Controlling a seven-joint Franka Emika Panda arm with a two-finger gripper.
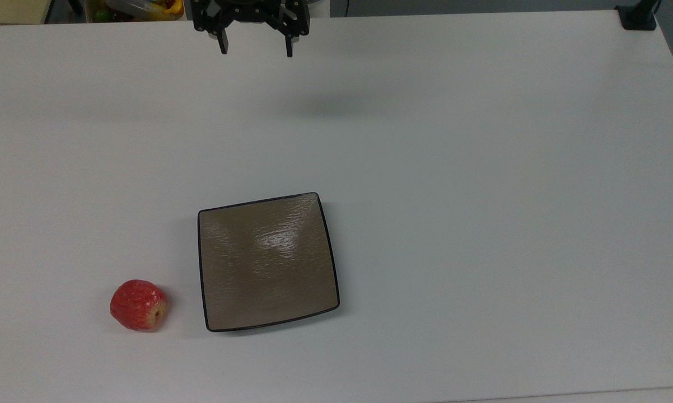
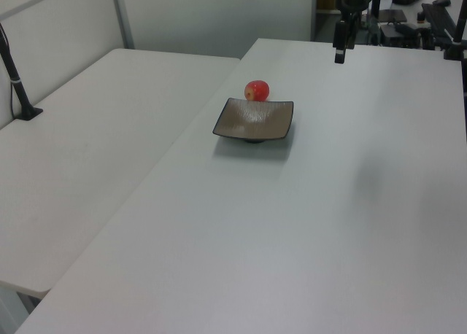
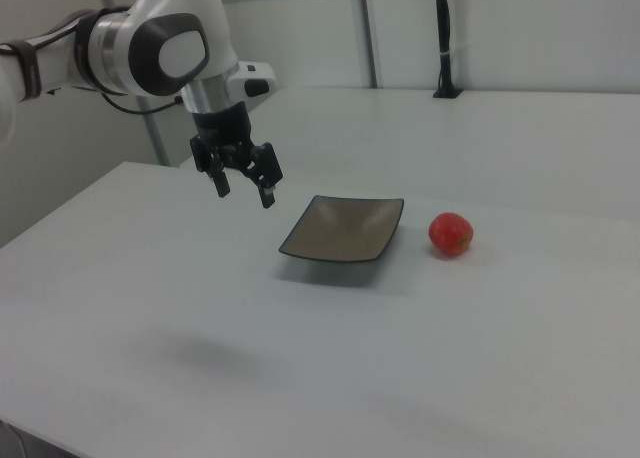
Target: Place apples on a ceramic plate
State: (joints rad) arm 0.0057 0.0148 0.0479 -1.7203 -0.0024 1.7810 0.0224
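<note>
In the top view, going from its left, the small red apple [image 1: 139, 305] lay on its side on the white table [image 1: 482, 168], its yellowish end turned toward the plate. Just beside it, on the top view's right and not touching, sat the square brown ceramic plate [image 1: 267, 261] with its thin black rim (the glaze caught a bright patch of light near the middle). The plate held nothing.

Up at the far edge of the table in the top view, well apart from both, the black gripper [image 1: 256, 48] hung above the surface with its two fingers spread wide and nothing between them. A soft shadow lay on the table below it.

From the right view the white arm [image 3: 150, 48] reached in from the right view's left, the gripper [image 3: 243, 191] hovering beside the plate [image 3: 345, 230], with the apple [image 3: 451, 234] on the far side.
</note>
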